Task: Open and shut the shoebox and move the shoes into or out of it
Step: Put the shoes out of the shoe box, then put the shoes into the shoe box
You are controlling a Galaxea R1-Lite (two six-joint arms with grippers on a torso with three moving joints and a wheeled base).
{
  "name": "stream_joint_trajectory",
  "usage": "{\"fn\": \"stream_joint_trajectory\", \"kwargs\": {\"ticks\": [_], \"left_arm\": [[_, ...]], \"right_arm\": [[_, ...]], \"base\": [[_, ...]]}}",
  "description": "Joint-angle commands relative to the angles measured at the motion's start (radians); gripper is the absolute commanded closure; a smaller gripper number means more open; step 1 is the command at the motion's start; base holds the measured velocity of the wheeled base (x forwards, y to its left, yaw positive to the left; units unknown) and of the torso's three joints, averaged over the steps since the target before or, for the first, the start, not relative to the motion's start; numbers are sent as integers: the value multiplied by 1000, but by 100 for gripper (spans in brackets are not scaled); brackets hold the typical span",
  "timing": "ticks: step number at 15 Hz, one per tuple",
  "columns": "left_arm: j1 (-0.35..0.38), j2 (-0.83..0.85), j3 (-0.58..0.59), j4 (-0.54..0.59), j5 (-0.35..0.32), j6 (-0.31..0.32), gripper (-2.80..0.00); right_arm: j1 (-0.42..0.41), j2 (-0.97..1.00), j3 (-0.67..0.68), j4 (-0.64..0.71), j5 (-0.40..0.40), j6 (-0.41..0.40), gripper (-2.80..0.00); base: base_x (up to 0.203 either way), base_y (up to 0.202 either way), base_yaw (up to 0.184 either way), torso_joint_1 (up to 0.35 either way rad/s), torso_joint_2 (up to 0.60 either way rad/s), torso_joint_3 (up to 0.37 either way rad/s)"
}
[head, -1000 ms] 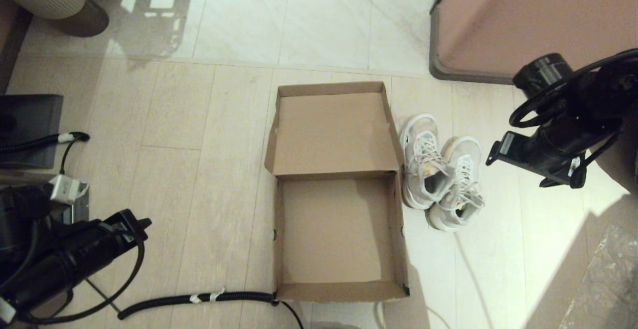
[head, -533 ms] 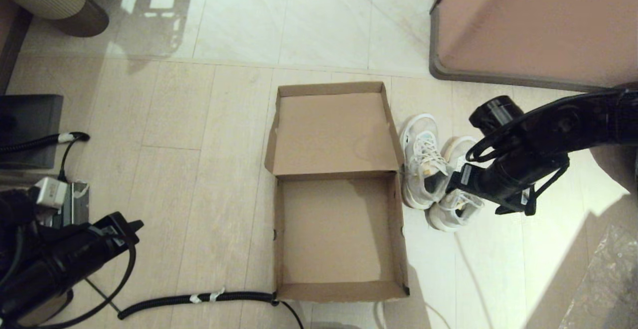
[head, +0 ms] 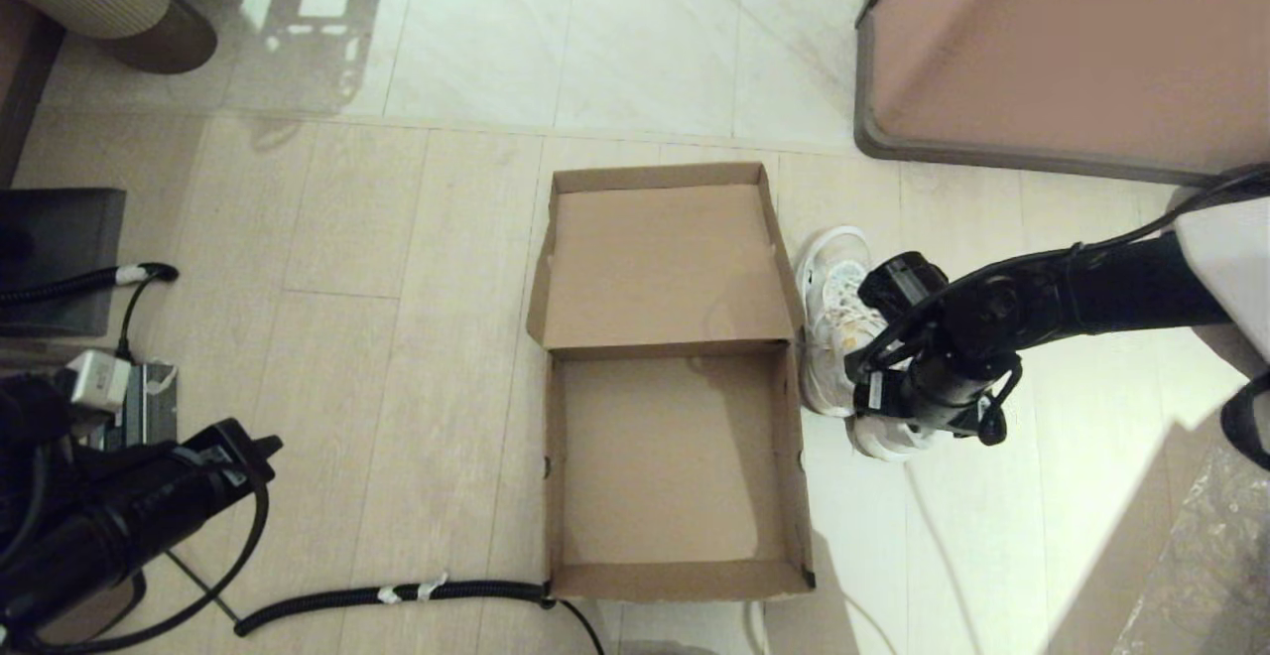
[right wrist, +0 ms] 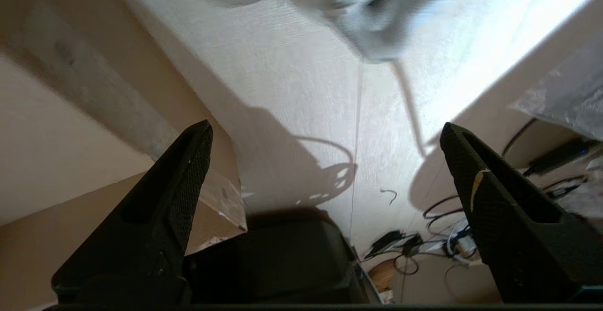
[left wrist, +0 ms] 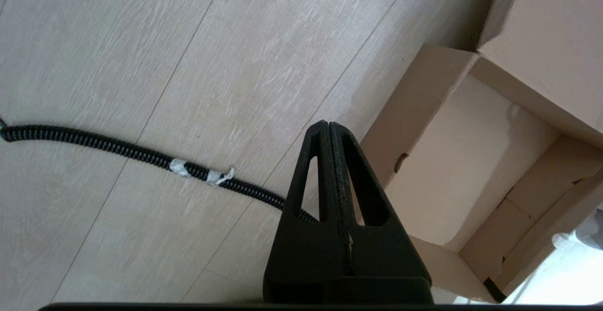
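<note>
The brown cardboard shoebox (head: 675,581) lies open on the floor, its inside bare and its hinged lid (head: 667,263) laid flat beyond it. The pair of white sneakers (head: 831,283) stands on the floor just right of the box. My right gripper (head: 918,407) hangs directly over the shoes and covers most of the right one. In the right wrist view it (right wrist: 326,127) is open and holds nothing, with a blurred shoe (right wrist: 372,14) ahead of it and the box wall (right wrist: 56,160) beside it. My left gripper (left wrist: 328,125) is shut and empty, parked low at the left (head: 263,447), left of the shoebox (left wrist: 471,160).
A large pinkish-brown block with a dark grey rim (head: 1042,40) stands at the back right. A black corrugated cable (head: 397,593) runs along the floor to the box's near left corner. Dark equipment (head: 60,258) sits at the left, crinkled plastic (head: 1210,556) at the near right.
My right arm has swung down and to the left, from the right edge to over the shoes. The left arm drew back slightly. Box and shoes have not moved.
</note>
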Motion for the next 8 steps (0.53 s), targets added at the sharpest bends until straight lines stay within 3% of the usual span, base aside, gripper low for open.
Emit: {"fn": "stream_joint_trajectory", "kwargs": {"ticks": [1,5,8], "left_arm": [[2,16,-3,-4,0,-3,0],[2,36,-25,-4,0,-3,0],[2,59,-43,-4,0,-4,0]], "right_arm": [[21,85,-4,-30,-27,-17,-280],[23,208,-69,-172,-180,-115,-280],[5,305,-209,-307,-304,-197,-280]], "base": [[0,0,0,0,0,0],[0,0,0,0,0,0],[0,0,0,0,0,0]]}}
